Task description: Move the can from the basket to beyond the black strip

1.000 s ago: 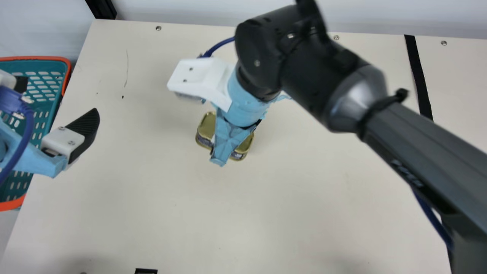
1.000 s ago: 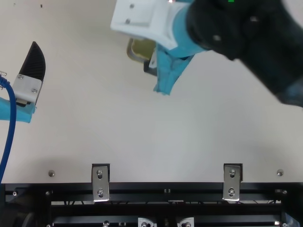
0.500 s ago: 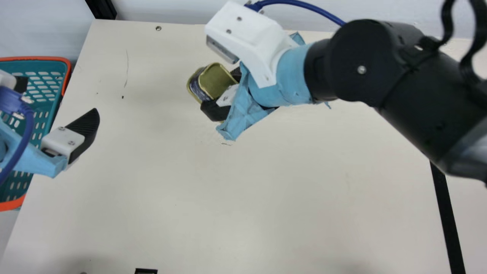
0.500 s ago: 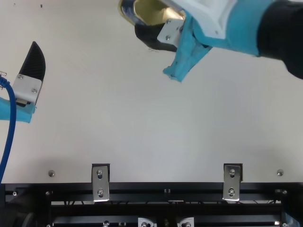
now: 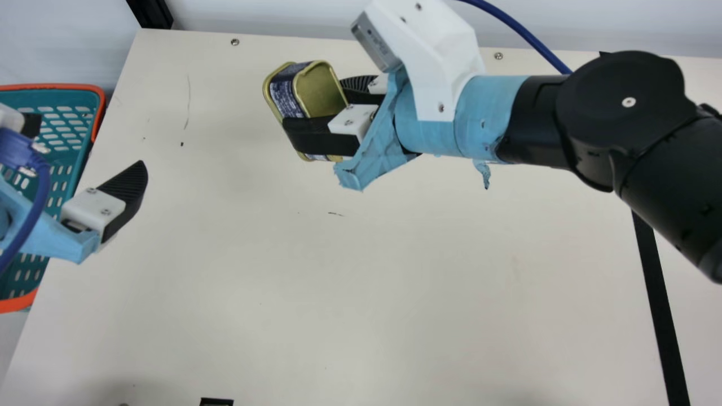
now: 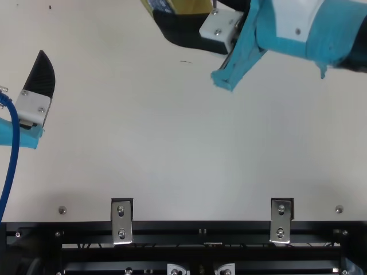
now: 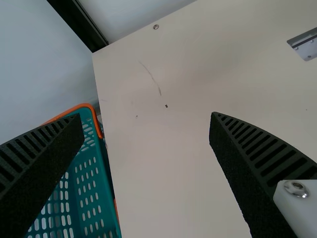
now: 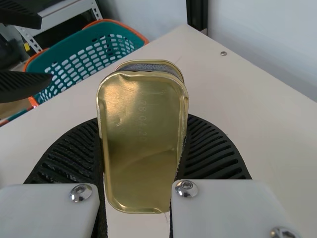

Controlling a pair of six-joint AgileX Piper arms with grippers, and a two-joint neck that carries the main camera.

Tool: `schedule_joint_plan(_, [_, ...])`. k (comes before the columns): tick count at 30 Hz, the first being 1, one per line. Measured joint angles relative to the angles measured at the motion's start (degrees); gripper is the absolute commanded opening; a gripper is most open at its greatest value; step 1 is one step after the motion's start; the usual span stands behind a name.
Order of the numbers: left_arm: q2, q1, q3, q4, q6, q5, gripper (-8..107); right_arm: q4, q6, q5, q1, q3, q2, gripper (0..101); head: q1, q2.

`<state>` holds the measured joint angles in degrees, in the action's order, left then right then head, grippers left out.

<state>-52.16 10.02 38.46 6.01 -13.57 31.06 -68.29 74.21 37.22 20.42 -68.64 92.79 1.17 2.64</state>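
The can (image 8: pixel 143 153) is out of the basket and clamped in the right end effector (image 8: pixel 142 134), a ribbed finger pressed to each of its narrow sides, one broad gold face turned to the wrist camera. In the main view it sits tilted over the far part of the table (image 5: pixel 254 316), and it looks raised clear of the surface. The black strip (image 5: pixel 658 299) runs well apart from it, on the right arm's side, with that arm reaching across part of it; the basket (image 5: pixel 51 87) stands at the opposite edge.

So the step in hand, I'd judge, is the carry — the pick done, the crossing and the placing to come. The next move calls for keeping the grip closed, bringing the can over the strip with height to spare, then levelling and lowering it fully past the line before letting go. Release too soon and it lands short.

The left end effector (image 7: pixel 147 119), near the basket, has its fingers apart with nothing between them — it seems to have no part in this.
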Motion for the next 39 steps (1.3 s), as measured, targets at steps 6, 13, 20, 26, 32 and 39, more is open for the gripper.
schedule_joint_plan(6, [0.0,0.0,0.0,0.0,0.0,0.0,90,-10.25,9.73,3.03,-3.97,1.89,3.02,0,0.0,0.0])
schedule_joint_plan(13, [0.0,0.0,0.0,0.0,0.0,0.0,90,-17.62,18.75,5.15,-7.01,2.27,7.38,0,0.0,0.0])
schedule_joint_plan(20, [0.0,0.0,0.0,0.0,0.0,0.0,90,-21.42,23.86,5.17,-7.8,0.47,11.89,0,0.0,0.0])
schedule_joint_plan(26, [0.0,0.0,0.0,0.0,0.0,0.0,90,-22.09,24.69,3.49,-7.87,-1.58,14.86,0,0.0,0.0])
schedule_joint_plan(32, [0.0,0.0,0.0,0.0,0.0,0.0,90,-22.15,24.55,2.74,-7.87,-3.64,17.11,0,0.0,0.0])
schedule_joint_plan(39, [0.0,0.0,0.0,0.0,0.0,0.0,90,-21.88,24.03,1.33,-7.7,-5.29,18.73,0,0.0,0.0])
